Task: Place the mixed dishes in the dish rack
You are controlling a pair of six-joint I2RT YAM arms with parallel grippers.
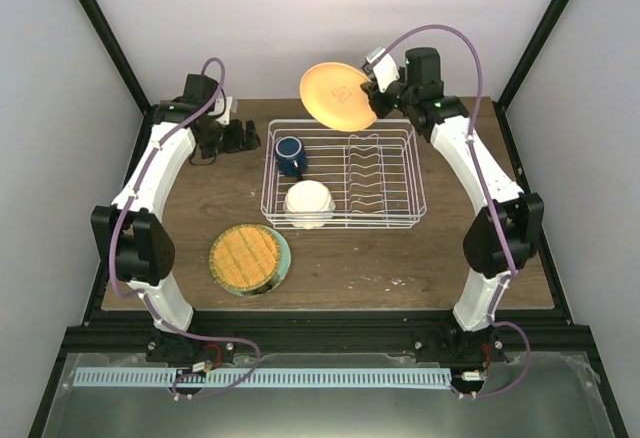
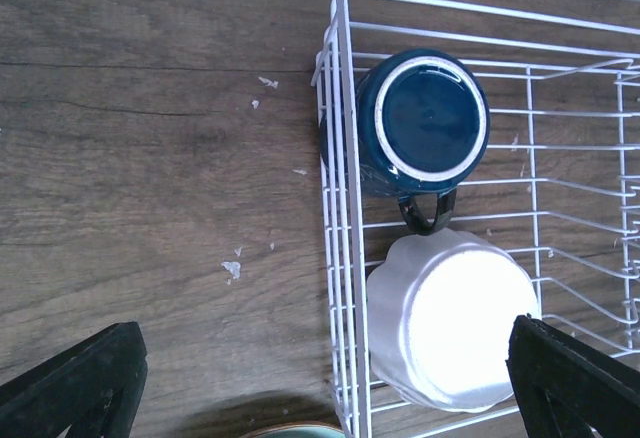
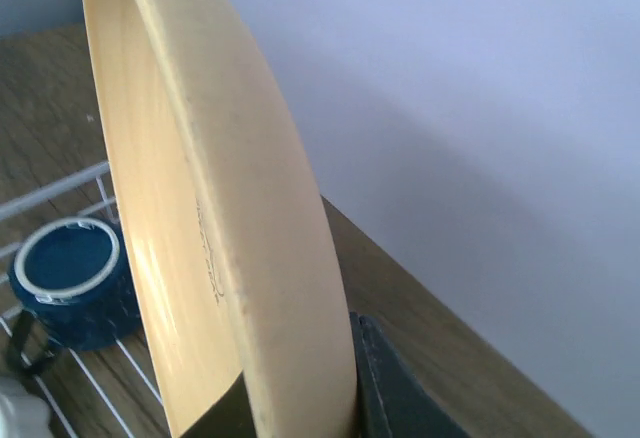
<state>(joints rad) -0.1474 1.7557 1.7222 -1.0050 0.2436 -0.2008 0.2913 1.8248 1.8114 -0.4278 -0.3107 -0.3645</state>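
My right gripper is shut on the rim of the round orange-yellow plate and holds it on edge in the air above the far edge of the white wire dish rack. In the right wrist view the plate fills the left half, pinched between my gripper. The dark blue mug and the small white scalloped dish sit upside down in the rack's left end. The mint-green plate lies on the table in front of the rack. My left gripper is open and empty, left of the rack.
An orange checked round mat covers most of the green plate. In the left wrist view the mug and white dish lie inside the rack's left wall. The rack's upright tines stand in its right half. Walls close in behind.
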